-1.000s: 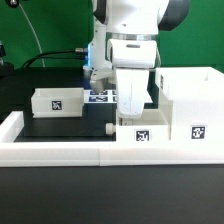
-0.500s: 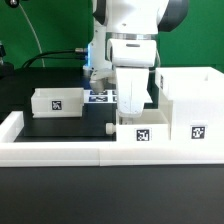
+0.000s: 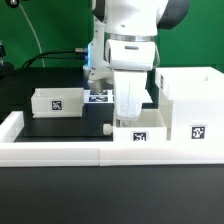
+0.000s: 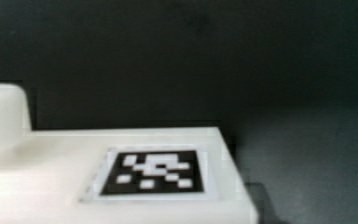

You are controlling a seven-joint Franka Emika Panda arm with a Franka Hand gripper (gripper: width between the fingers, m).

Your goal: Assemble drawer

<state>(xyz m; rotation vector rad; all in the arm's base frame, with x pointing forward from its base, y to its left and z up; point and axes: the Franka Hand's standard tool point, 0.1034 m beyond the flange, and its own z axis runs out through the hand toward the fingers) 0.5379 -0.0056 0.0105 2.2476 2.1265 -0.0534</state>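
As seen in exterior view, far left: tray [image 3: 57, 101] on black table [image 3: 75, 126], tag facing camera, well apart from the other drawer parts. Just right of it: marker board [image 3: 100, 97], flat on table. Centre: gripper [image 3: 133, 115] pointing down, fingertips hidden behind second tray [image 3: 138, 133]; can't tell how far open, but most likely gripping something. Second tray up against low wall [image 3: 60, 150], tag to front. Right: shell [image 3: 200, 105], just beside second tray, also tagged. Wrist view: blurred white part [image 4: 51, 160] with tag, close up; can't tell which part.
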